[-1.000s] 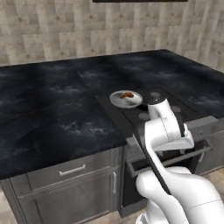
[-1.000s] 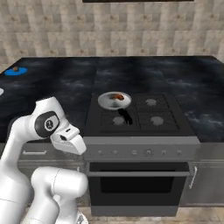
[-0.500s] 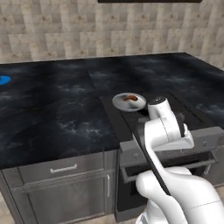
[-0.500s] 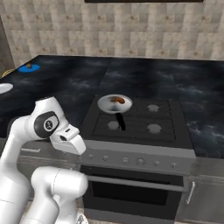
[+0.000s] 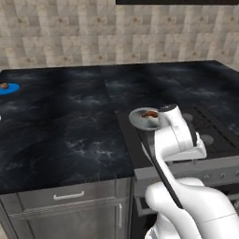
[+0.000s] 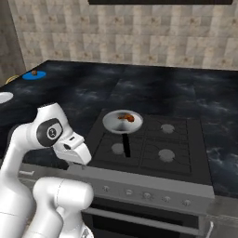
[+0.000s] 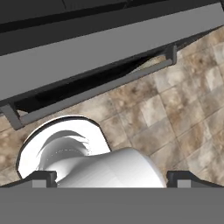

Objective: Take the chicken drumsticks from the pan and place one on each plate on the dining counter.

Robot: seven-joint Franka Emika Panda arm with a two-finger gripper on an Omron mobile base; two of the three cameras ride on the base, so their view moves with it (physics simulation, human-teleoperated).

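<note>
The light-grey pan sits on the stove's rear left burner, its black handle pointing toward me. One brown chicken drumstick lies in it. Another drumstick rests on the blue plate at the far left of the black marble dining counter. The white plate lies nearer, at the left edge. In the hand view my gripper is open, holds nothing, and faces down over the oven front, well short of the pan.
The black stove top has several burners, with a grey knob panel along its front. The oven door handle and brown floor tiles show in the hand view. A tiled wall backs the counter. Grey drawers sit below the counter.
Both base views have shifted, so the base has driven left: in the left view, stove and pan slid right and the blue and white plates came into view. The folded arm kept its pose.
</note>
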